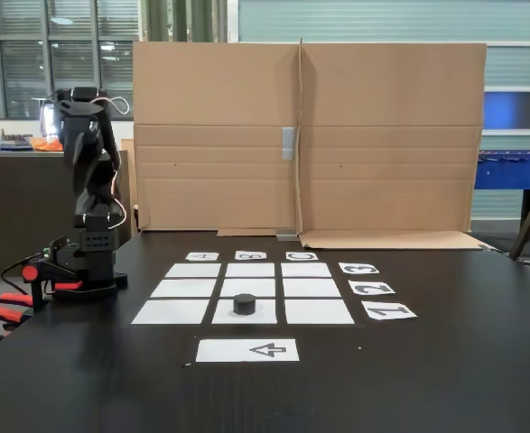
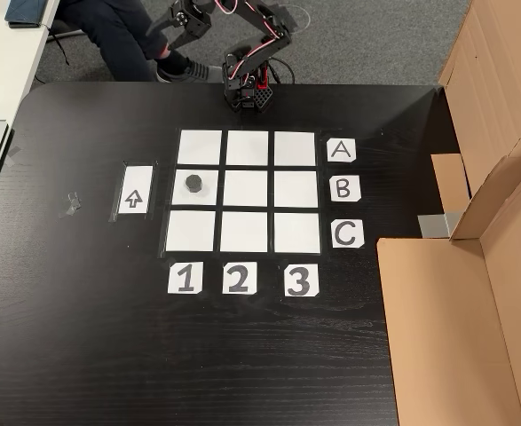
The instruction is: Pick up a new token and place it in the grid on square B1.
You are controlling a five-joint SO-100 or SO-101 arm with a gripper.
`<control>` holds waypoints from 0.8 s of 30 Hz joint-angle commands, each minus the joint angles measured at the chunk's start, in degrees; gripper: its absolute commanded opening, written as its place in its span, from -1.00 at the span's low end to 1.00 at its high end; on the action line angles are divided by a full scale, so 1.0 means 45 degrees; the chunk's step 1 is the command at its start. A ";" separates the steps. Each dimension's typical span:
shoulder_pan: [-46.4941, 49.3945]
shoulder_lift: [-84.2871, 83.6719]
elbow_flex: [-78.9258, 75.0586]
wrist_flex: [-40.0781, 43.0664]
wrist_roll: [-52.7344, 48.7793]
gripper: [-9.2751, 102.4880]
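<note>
One white sheet printed with an arrow lay nearest the camera in the fixed view, just in front of the grid. Beyond it, the token sat upright on square B1, the middle cell of the front row there; in the other view the same black puck rested in the cell of the column above the "1" and the row level with the "B" label. No other token showed on the dark table. The number labels ran along the grid's right side in the fixed view, and the letter labels along its far edge. Nothing stood between the arm and the grid.

Further back, the arm stood at the table's left rear in the fixed view, folded upright over its base and well apart from the token. In the other view the gripper hung past the table's far edge, near a seated person's leg; its jaws were apart, and it touched nothing visible. A tall folded cardboard screen closed off the back of the table.
</note>
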 commanded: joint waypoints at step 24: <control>0.0840 0.3398 0.7305 -0.3086 -0.0020 -0.56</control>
